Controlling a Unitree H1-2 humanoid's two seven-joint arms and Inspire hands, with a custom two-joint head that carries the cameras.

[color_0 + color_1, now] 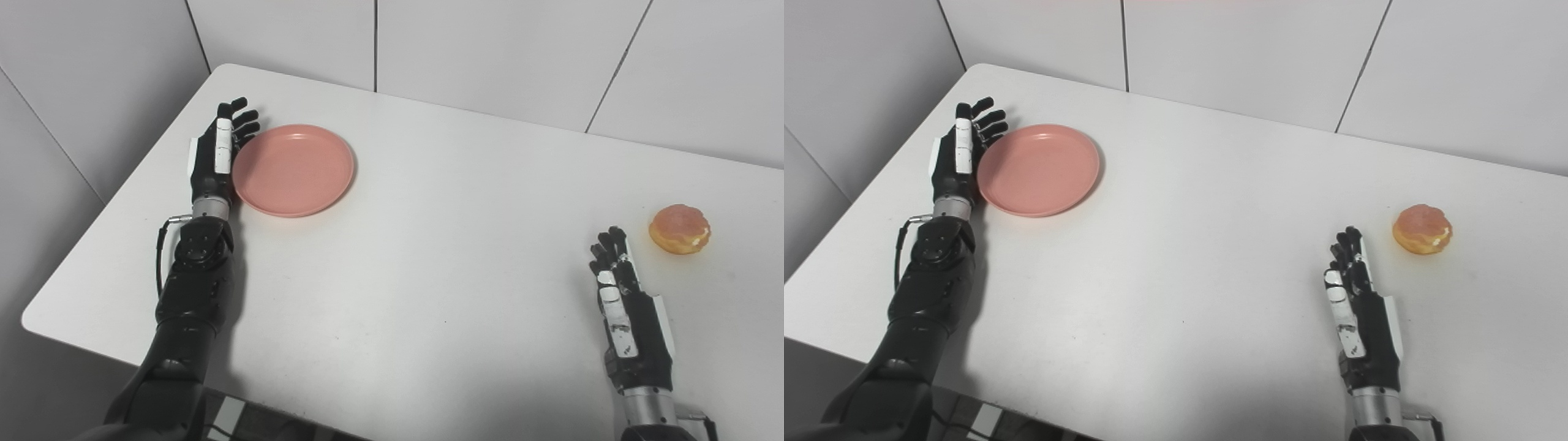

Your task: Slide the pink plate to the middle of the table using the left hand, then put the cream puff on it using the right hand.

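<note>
text: none readable | labels: none | numbers: none | signs: none

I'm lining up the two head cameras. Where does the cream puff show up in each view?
Left eye view: the cream puff sits near the right edge, at mid-height, up and right of the right hand.
Right eye view: the same puff lies further in from the right edge, again up and right of that hand.
Shared landmark: the pink plate at upper left, beside the left hand.

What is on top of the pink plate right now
Nothing: the pink plate is bare. The cream puff sits on the table. What is underneath the plate is hidden.
</note>
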